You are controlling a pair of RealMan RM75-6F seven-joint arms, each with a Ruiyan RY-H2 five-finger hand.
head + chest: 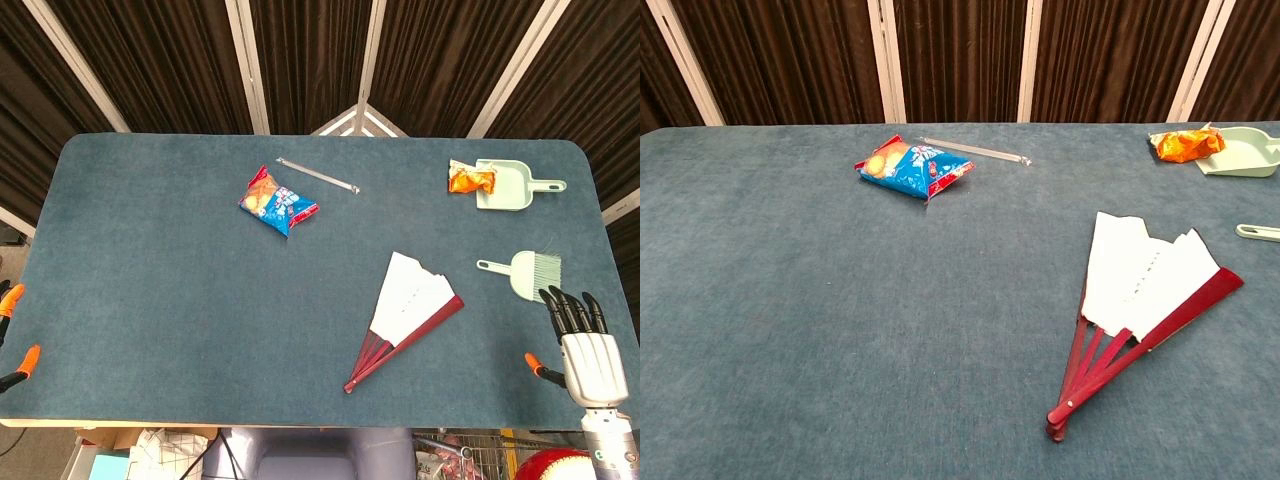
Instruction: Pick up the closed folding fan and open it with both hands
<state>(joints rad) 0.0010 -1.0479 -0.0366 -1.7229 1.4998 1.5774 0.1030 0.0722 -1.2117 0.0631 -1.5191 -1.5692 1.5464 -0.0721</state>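
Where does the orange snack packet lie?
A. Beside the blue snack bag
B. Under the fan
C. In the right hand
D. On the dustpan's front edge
D: the orange packet rests at the open front edge of the green dustpan, far from the blue bag and the fan, and the right hand holds nothing.

Overhead head view; lower, nearer chest view

A blue table (150,300) bears fan (410,310), snack bag (277,200), rod (318,176), dustpan (510,185), brush (530,272).
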